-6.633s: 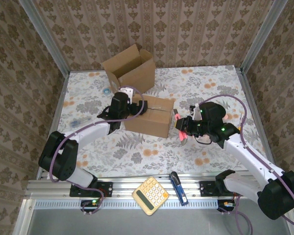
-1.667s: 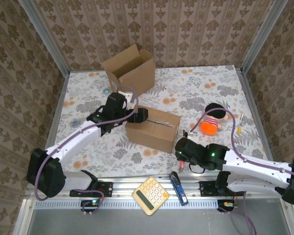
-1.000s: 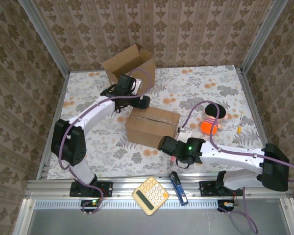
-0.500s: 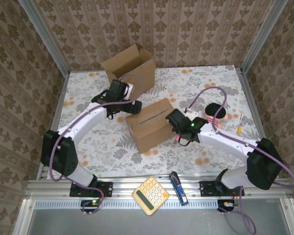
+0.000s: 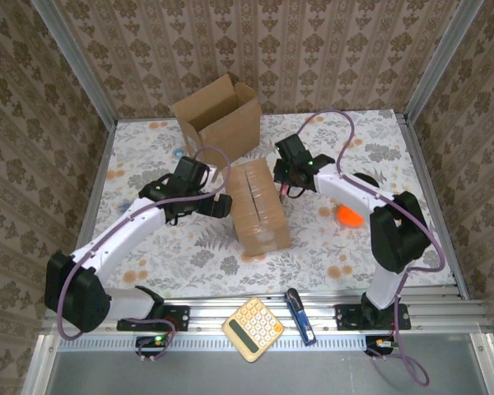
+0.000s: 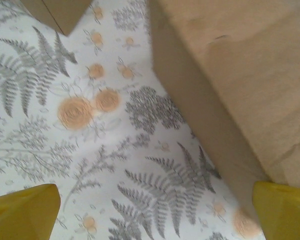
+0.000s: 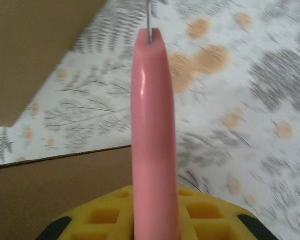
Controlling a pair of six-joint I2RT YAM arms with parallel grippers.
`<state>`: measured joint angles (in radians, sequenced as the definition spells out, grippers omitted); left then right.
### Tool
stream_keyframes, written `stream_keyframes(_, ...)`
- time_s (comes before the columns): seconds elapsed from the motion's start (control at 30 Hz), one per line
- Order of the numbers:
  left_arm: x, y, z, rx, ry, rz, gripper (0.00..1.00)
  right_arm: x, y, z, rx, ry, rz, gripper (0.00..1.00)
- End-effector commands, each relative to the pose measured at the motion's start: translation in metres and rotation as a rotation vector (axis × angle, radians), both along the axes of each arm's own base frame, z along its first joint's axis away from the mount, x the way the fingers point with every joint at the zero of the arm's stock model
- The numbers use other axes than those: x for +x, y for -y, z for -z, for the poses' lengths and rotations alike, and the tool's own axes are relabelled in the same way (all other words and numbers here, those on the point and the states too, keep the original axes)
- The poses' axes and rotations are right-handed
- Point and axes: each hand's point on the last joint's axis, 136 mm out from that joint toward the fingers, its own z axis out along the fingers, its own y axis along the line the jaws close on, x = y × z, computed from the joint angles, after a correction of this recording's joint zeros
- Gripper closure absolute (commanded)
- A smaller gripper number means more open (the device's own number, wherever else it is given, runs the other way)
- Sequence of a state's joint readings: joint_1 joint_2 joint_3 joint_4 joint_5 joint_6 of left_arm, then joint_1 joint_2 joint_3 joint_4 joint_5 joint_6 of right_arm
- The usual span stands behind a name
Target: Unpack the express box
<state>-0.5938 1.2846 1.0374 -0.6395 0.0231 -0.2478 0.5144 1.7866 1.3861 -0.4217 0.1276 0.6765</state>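
Closed brown cardboard express box (image 5: pixel 259 206) sits mid-table on the floral-print tablecloth (image 5: pixel 148 247), with damask-papered walls (image 5: pixel 313 49) around. Left gripper (image 5: pixel 222 206) is spread wide, just beside the box's left face. Right gripper (image 5: pixel 286 183) pinches a slim pink-handled blade tool (image 7: pixel 154 125) near the box's far end.

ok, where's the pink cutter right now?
The pink cutter is clamped in the right gripper, which in the top view sits mid-table beside the sealed box's far right corner.

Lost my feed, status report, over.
Left gripper open beside closed express box. Right gripper shut on pink cutter, near box's far end. No obstruction seen.
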Motion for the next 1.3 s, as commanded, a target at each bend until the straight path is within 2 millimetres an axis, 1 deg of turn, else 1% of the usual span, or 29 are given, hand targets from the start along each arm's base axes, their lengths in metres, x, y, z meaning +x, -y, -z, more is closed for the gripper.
stream_keyframes(0.0,-0.021,0.025,-0.003,-0.093,-0.042,0.050,0.00,0.006,-0.075,-0.029,0.156,0.054,-0.326,1.00)
stream_keyframes(0.1,-0.031,0.030,-0.006,-0.110,-0.045,0.062,0.00,0.010,-0.096,-0.031,0.184,0.051,-0.445,1.00)
stream_keyframes(0.17,-0.038,0.034,-0.006,-0.119,-0.051,0.074,0.00,0.012,-0.104,-0.030,0.195,0.033,-0.499,1.00)
stream_keyframes(0.3,-0.048,0.041,-0.006,-0.132,-0.058,0.091,0.00,0.019,-0.107,-0.022,0.204,0.003,-0.517,1.00)
stream_keyframes(0.4,-0.051,0.041,-0.004,-0.126,-0.058,0.088,0.00,0.024,-0.102,-0.017,0.198,0.001,-0.496,1.00)
stream_keyframes(0.47,-0.052,0.039,-0.005,-0.117,-0.052,0.081,0.00,0.030,-0.094,-0.017,0.180,0.006,-0.462,1.00)
stream_keyframes(0.57,-0.050,0.032,-0.008,-0.084,-0.037,0.070,0.00,0.042,-0.070,-0.023,0.138,0.028,-0.372,1.00)
stream_keyframes(0.67,-0.052,0.029,-0.016,-0.074,-0.029,0.079,0.00,0.054,-0.035,-0.043,0.103,0.077,-0.269,1.00)
stream_keyframes(0.77,-0.055,0.027,-0.030,-0.087,-0.012,0.093,0.00,0.053,-0.004,-0.065,0.068,0.120,-0.206,1.00)
stream_keyframes(0.8,-0.057,0.026,-0.035,-0.090,-0.006,0.100,0.00,0.051,0.007,-0.073,0.047,0.135,-0.186,1.00)
stream_keyframes(0.87,-0.060,0.022,-0.045,-0.086,0.004,0.102,0.00,0.041,0.026,-0.082,0.001,0.149,-0.160,1.00)
stream_keyframes(0.9,-0.062,0.018,-0.049,-0.078,0.004,0.103,0.00,0.032,0.035,-0.085,-0.023,0.153,-0.150,1.00)
stream_keyframes(1.0,-0.062,0.010,-0.063,-0.071,0.019,0.098,0.00,0.007,0.053,-0.088,-0.061,0.150,-0.131,1.00)
stream_keyframes(1.03,-0.060,0.008,-0.067,-0.072,0.025,0.091,0.00,-0.006,0.058,-0.082,-0.069,0.119,-0.132,1.00)
stream_keyframes(1.07,-0.057,0.005,-0.070,-0.074,0.031,0.081,0.00,-0.016,0.061,-0.081,-0.066,0.110,-0.131,1.00)
stream_keyframes(1.17,-0.039,-0.005,-0.079,-0.093,0.046,0.020,0.00,-0.050,0.070,-0.074,-0.045,0.078,-0.123,1.00)
stream_keyframes(1.2,-0.031,-0.008,-0.081,-0.103,0.050,-0.003,0.00,-0.062,0.073,-0.070,-0.044,0.065,-0.120,1.00)
stream_keyframes(1.23,-0.022,-0.010,-0.081,-0.116,0.053,-0.025,0.00,-0.074,0.076,-0.073,-0.042,0.069,-0.114,1.00)
stream_keyframes(1.27,-0.014,-0.012,-0.082,-0.130,0.056,-0.042,0.00,-0.084,0.079,-0.070,-0.046,0.060,-0.107,1.00)
